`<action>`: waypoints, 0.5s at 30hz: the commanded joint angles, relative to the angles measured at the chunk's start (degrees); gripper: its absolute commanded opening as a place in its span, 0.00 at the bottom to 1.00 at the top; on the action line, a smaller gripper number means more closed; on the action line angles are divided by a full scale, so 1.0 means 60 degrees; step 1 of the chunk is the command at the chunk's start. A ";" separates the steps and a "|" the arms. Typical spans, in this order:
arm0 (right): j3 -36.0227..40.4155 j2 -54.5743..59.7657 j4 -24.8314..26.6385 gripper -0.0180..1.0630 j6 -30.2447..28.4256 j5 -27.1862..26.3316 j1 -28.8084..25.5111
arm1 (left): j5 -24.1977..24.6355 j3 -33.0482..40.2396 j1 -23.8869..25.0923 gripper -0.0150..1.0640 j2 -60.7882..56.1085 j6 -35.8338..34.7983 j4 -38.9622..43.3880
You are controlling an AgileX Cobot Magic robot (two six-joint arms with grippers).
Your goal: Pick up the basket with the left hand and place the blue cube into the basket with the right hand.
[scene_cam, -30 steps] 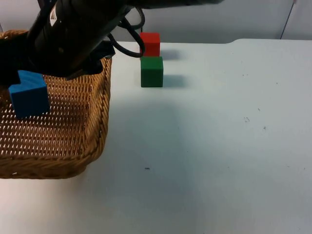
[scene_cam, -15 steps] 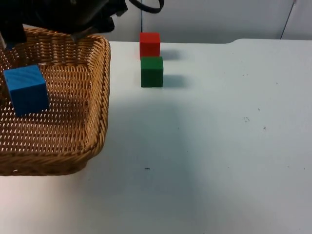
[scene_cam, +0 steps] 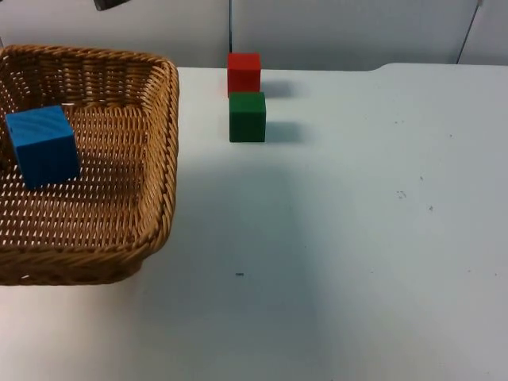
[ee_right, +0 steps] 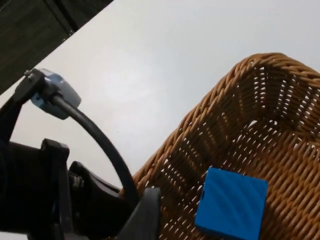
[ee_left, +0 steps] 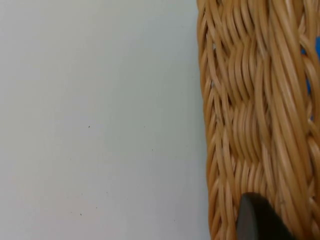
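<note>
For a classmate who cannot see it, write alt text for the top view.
A blue cube lies inside a wicker basket at the left of a white table. Beyond the basket's right rim, a green cube stands just in front of a red cube.

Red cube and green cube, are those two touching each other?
Cannot tell. In the top view the red cube stands right behind the green cube; their outlines meet, but no view shows whether a gap lies between them.
</note>
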 commanded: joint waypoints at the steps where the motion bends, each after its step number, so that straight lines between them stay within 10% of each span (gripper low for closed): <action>1: 0.0036 -0.0292 0.0023 0.84 -0.0333 0.0213 -0.0002 | 0.0307 -0.0018 -0.0006 0.01 -0.0148 -0.0054 -0.0381; 15: 0.0055 -0.1489 0.0003 0.84 -0.1415 0.1091 -0.0002 | 0.0267 -0.0018 -0.0006 0.01 -0.0148 -0.0054 -0.0381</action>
